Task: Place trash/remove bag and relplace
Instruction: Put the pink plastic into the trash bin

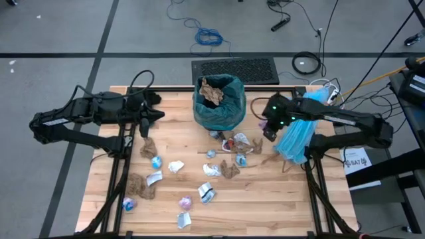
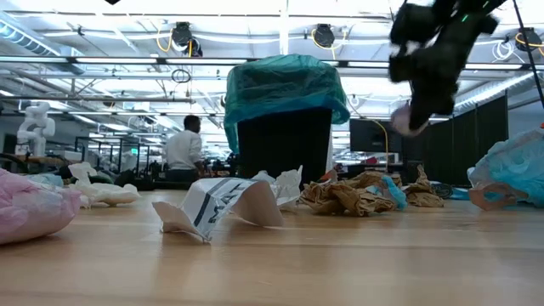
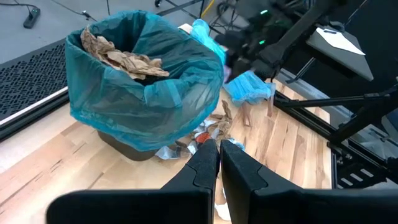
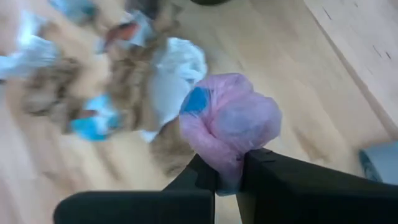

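The black bin [image 2: 285, 144], lined with the teal bag [image 1: 218, 106], stands at the table's far middle. Brown paper wads [image 1: 212, 91] lie inside the bag. Trash scraps [image 1: 199, 179], brown, white, blue and purple, are strewn over the table in front of the bin. My right gripper [image 4: 229, 177] hangs above the table to the right of the bin, shut on a pink-purple wrapper [image 4: 230, 118]. My left gripper [image 3: 219, 155] waits shut and empty, raised at the far left and pointing toward the bin. My right gripper pinches the lower end of the crumpled pink-purple wrapper [image 4: 225, 163] between its two fingers. The fingers slant steeply down from above. The wrapper bulges out past the fingertips and is lifted clear of the table [image 2: 401, 119].
A pale sky-blue plastic bag [image 1: 297, 133] lies at the table's right edge, beside my right arm. A black mat [image 1: 236, 70] lies on the floor beyond the far edge. In the low view a person [image 2: 183, 149] stands far off in the room.
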